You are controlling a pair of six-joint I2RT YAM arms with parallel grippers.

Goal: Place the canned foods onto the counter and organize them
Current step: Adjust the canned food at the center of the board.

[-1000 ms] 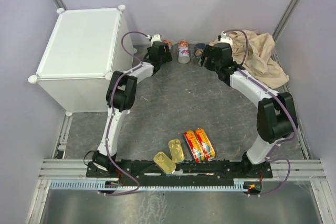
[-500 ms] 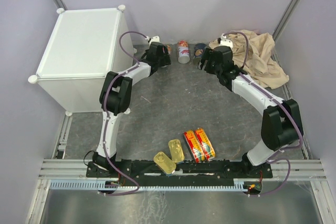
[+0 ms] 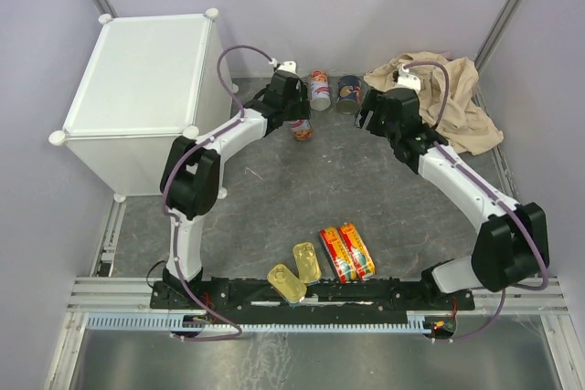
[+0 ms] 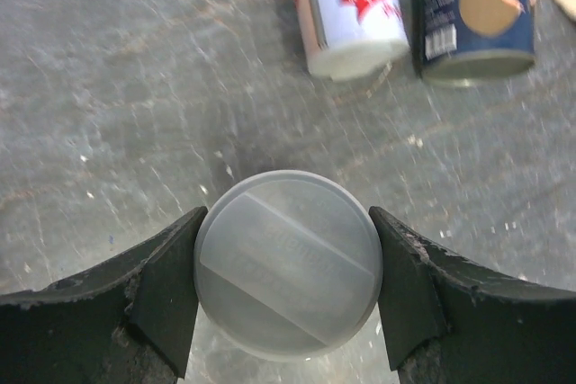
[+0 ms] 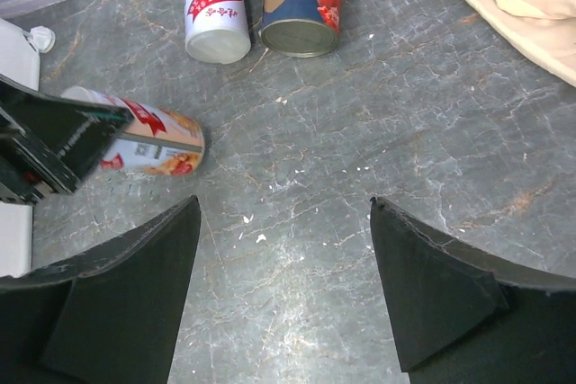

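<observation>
Left wrist view showed the left gripper (image 4: 286, 263) clamped on a white-and-red can (image 3: 303, 130), newly lifted from beside the other white-and-red can, ready for the counter (image 3: 137, 79); right gripper (image 5: 283, 249) gaped empty.

The grey, marbled table (image 3: 366, 189) carries a white cabinet (image 3: 137, 102) at far left and a beige cloth (image 3: 457, 102) at far right. Between them lie a white-and-red can (image 3: 318, 90) and a dark can (image 3: 348, 93), side by side. Near the front edge lie two gold tins (image 3: 307, 262) and two red-yellow tins (image 3: 335, 255).
</observation>
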